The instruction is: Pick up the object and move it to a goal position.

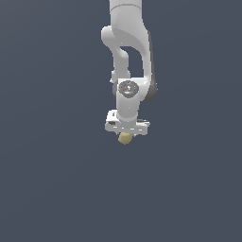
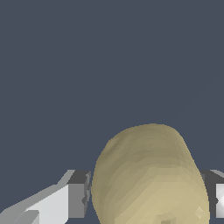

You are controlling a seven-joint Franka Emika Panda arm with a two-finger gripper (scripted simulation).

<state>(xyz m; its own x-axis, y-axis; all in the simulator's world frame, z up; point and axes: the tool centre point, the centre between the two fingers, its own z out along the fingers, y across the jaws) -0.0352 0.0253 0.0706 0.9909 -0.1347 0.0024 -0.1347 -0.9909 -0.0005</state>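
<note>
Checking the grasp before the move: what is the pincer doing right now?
Pincer: right over the tan lump, one finger at each side of it; whether it is already clamped on it is unclear.

Open, unobstructed room all around the pincer (image 1: 125, 134) and its lump (image 1: 125, 138).

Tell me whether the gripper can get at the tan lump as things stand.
Yes. The gripper sits right over the tan lump, and in the wrist view its fingers flank the lump with nothing between. Whether they are already clamped on it is unclear.
</note>
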